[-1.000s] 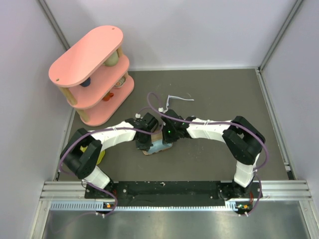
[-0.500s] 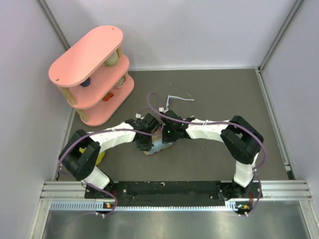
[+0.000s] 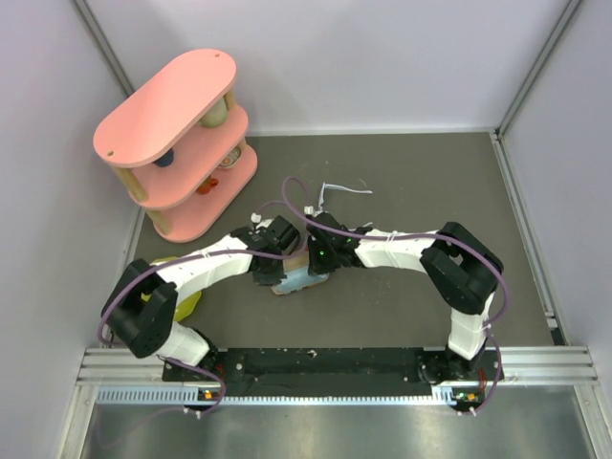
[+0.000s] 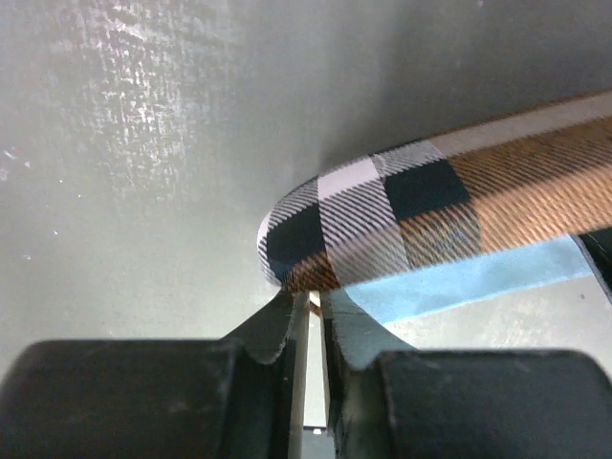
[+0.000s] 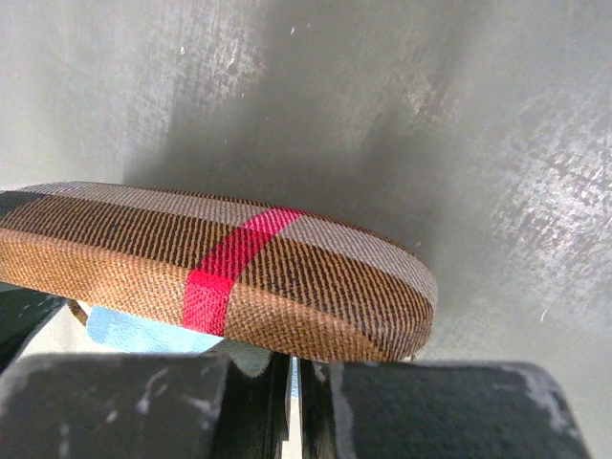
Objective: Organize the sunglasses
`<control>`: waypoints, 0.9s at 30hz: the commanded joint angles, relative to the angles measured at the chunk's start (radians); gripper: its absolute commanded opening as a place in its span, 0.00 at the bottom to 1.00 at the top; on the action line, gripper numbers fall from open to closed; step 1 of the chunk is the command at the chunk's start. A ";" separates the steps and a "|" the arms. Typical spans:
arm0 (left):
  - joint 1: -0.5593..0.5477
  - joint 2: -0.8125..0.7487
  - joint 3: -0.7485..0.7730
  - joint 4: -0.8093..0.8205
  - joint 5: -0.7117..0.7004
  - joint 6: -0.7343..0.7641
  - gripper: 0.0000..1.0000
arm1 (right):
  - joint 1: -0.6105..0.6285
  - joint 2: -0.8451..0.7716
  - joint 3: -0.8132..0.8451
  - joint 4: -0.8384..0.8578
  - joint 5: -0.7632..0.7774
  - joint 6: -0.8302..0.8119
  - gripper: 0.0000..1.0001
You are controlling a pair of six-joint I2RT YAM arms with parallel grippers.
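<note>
I see the sunglasses (image 3: 344, 188) lying on the table (image 3: 430, 182), above centre in the overhead view, apart from both arms. My left gripper (image 4: 311, 304) and right gripper (image 5: 292, 368) are each pressed nearly together at opposite ends of the plaid case (image 5: 220, 258), which has the blue cloth (image 4: 459, 282) inside it.

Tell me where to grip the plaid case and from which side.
Take the plaid case across its narrow width, near mid-length, coming down from above. It lies flat on the table, long and low with rounded ends, so its long sides probably offer the steadiest faces.
</note>
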 commanded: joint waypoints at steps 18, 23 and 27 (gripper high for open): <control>0.005 0.064 -0.092 0.233 0.111 0.051 0.01 | 0.008 0.122 -0.054 -0.115 0.082 -0.012 0.00; 0.005 0.072 -0.071 0.082 0.001 0.003 0.01 | 0.008 0.129 -0.057 -0.122 0.092 -0.006 0.00; 0.005 0.030 -0.060 0.003 -0.062 0.003 0.02 | 0.008 0.132 -0.059 -0.127 0.099 -0.004 0.00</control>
